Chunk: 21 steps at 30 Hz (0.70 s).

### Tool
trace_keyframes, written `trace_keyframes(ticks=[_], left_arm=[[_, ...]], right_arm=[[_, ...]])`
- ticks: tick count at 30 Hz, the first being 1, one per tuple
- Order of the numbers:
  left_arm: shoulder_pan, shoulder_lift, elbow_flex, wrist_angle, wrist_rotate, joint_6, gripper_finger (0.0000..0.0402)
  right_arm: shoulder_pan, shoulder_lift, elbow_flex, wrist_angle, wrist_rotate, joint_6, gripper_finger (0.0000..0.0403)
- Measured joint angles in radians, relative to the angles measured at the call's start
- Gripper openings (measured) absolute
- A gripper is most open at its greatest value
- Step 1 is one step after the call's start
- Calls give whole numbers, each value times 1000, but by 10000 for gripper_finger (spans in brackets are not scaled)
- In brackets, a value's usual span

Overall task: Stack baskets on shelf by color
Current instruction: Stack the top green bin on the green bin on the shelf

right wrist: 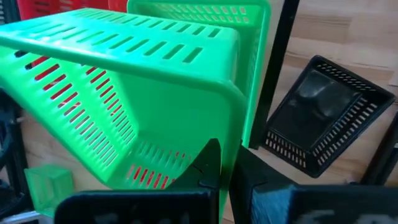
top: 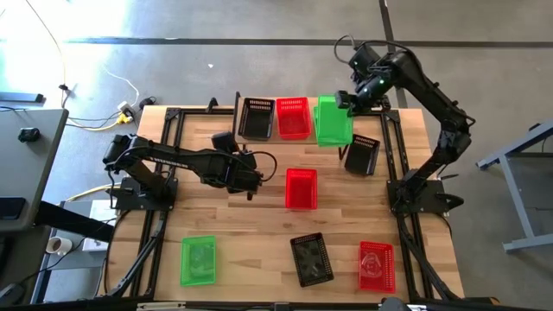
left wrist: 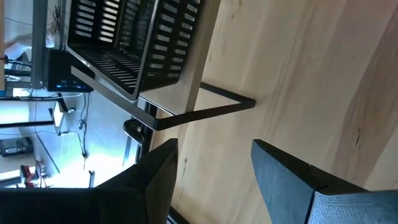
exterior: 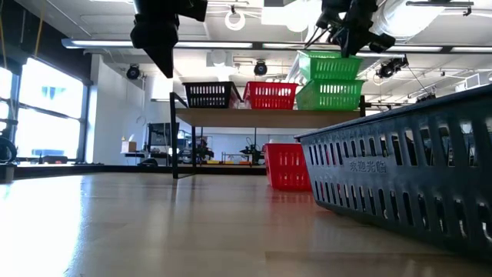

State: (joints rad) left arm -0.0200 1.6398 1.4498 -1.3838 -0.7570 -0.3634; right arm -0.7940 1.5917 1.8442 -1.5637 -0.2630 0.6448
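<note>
A light wood shelf [exterior: 261, 117] stands at the table's far side. It carries a black basket [top: 257, 118], a red basket [top: 293, 117] and a green basket [exterior: 330, 95]. My right gripper [top: 348, 104] is shut on a second green basket [exterior: 330, 67], which sits right above the first. My left gripper [top: 251, 179] hangs open over the table's middle, near the shelf's left legs, touching nothing. The left wrist view shows the black basket [left wrist: 130, 37] on the shelf. More baskets rest on the table: red [top: 301, 188], black [top: 363, 155], green [top: 199, 259], black [top: 311, 257] and red [top: 376, 263]. My right gripper holds the upper green basket by its wall [right wrist: 235, 134] at the rim on the basket's right side, one finger inside [right wrist: 208, 167] and one outside [right wrist: 252, 177]. The fingers come from above, pointing down. The basket's underside is at the lower green basket's rim; whether they touch, I cannot tell.
The black basket [right wrist: 323, 112] lies tilted by the shelf's right legs, close under my right arm. The shelf's thin black leg [left wrist: 205, 112] runs across the wood just ahead of my left gripper. Bare wood lies between the red basket in the middle and the near row.
</note>
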Motion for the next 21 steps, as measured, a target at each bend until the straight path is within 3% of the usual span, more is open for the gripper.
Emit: trace_keyframes(ticks=[21], left_arm=[[0,0,0,-1,22,0,195]], right_arm=[[-5,1,-93,20,-30,-105,0]])
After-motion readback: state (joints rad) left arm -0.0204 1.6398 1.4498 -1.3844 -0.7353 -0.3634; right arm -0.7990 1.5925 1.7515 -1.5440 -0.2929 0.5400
